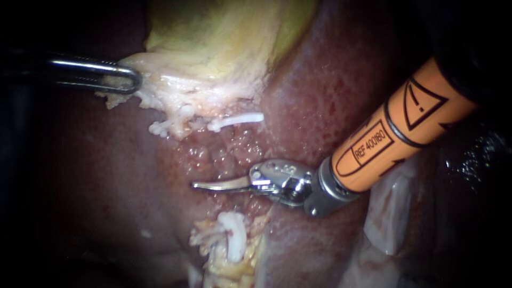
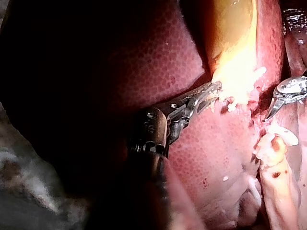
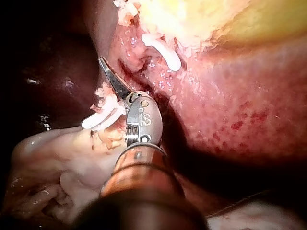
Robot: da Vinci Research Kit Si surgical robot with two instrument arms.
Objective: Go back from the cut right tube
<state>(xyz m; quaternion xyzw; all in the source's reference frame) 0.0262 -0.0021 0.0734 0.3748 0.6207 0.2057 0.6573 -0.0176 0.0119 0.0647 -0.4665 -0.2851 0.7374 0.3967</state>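
Orange-sleeved right instrument lies across the liver, its curved jaws pressed together and holding nothing. It sits between the two ends of the cut right tube: a white stub under the gallbladder and a pale stump below. Left instrument has its jaws clamped on the gallbladder's pale edge. Soft, slick and easily torn, the tube likely needs no hold now; the closed tip should slide out clear of both ends.

Bare liver lies free beside the right instrument, between 2 tube stumps.
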